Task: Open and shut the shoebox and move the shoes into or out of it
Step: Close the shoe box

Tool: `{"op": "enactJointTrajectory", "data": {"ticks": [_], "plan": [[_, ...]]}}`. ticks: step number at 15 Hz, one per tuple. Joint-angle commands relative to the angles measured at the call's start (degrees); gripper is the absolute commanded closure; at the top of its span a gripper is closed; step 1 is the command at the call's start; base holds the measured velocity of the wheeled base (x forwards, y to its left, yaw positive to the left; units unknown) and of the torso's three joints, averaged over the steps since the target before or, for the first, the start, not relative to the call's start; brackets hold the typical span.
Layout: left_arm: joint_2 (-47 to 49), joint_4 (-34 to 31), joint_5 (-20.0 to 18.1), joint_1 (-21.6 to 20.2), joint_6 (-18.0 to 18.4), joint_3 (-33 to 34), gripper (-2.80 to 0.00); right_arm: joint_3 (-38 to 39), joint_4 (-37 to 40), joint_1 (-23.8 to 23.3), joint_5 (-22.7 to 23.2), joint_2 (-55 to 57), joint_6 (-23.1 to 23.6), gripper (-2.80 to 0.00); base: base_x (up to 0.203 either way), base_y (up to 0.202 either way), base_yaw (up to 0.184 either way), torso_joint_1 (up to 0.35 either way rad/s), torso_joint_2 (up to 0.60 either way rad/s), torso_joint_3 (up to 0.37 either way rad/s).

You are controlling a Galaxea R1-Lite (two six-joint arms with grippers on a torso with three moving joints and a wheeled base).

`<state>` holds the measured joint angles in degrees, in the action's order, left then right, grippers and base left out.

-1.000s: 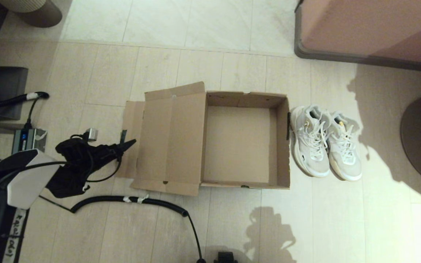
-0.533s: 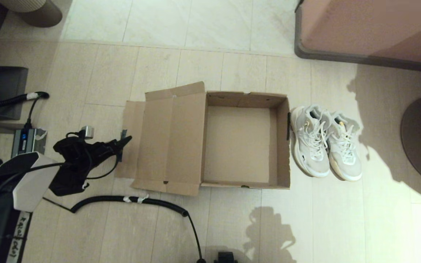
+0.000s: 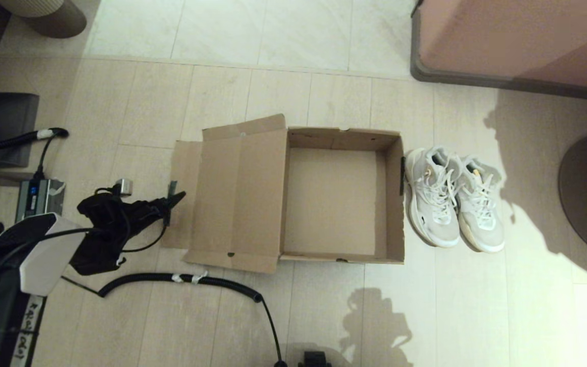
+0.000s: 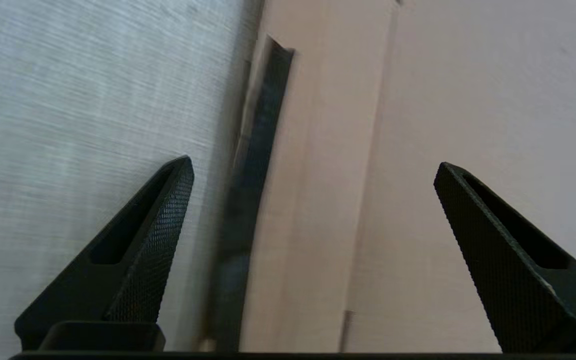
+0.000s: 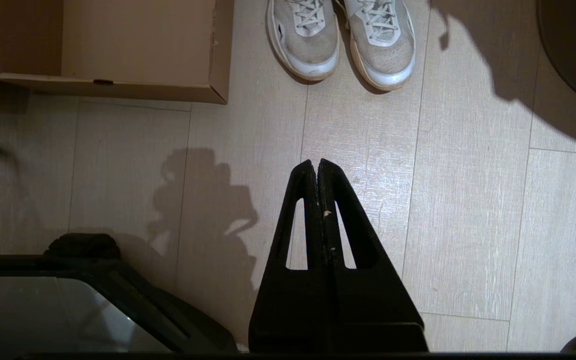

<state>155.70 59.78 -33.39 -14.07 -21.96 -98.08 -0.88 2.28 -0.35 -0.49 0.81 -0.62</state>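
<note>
The left gripper [image 3: 172, 196] hangs low over the floor [image 3: 324, 316] at the outer edge of the lid flap [image 3: 232, 199], its two fingers spread wide and holding nothing. In the left wrist view one fingertip [image 4: 180, 172] sits over bare floor and the other over cardboard, with the flap's edge and a dark tape strip [image 4: 255, 175] running between them — whether either finger touches the cardboard cannot be told.

The flap belongs to the shoebox [image 3: 342, 140], which stands open in the middle of the floor, lid folded flat out on the robot's left side. Its inside shows only bare cardboard.

The shoes [image 3: 451, 199] stand side by side on the floor just beside the box's right wall, toes pointing toward the robot, the nearer one close to the wall but not clearly touching it.

The right gripper [image 5: 317, 165] is held well back from the box, above open floor short of the shoes — its fingers are pressed together with nothing between them. A coiled black cable [image 3: 181, 279] lies on the floor near the lid's front corner, and a pink-brown piece of furniture [image 3: 517, 41] stands beyond the shoes.
</note>
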Motion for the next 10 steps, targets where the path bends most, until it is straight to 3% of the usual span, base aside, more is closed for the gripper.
{"op": "enactJointTrajectory", "data": {"ticks": [1,10], "plan": [[-1.04,0.33,-0.19,0.23,-0.27,1.4,-2.8,0.0,0.01,0.0,0.12,0.77,0.01,0.0,0.0,0.0,0.0,0.0,0.0,0.0],[-2.36,0.25,-0.36,2.81,-0.71,4.65,-2.8,0.0,0.01,0.0,0.04,1.21,0.01,0.0,0.0,0.0,0.0,0.0,0.0,0.0]]}}
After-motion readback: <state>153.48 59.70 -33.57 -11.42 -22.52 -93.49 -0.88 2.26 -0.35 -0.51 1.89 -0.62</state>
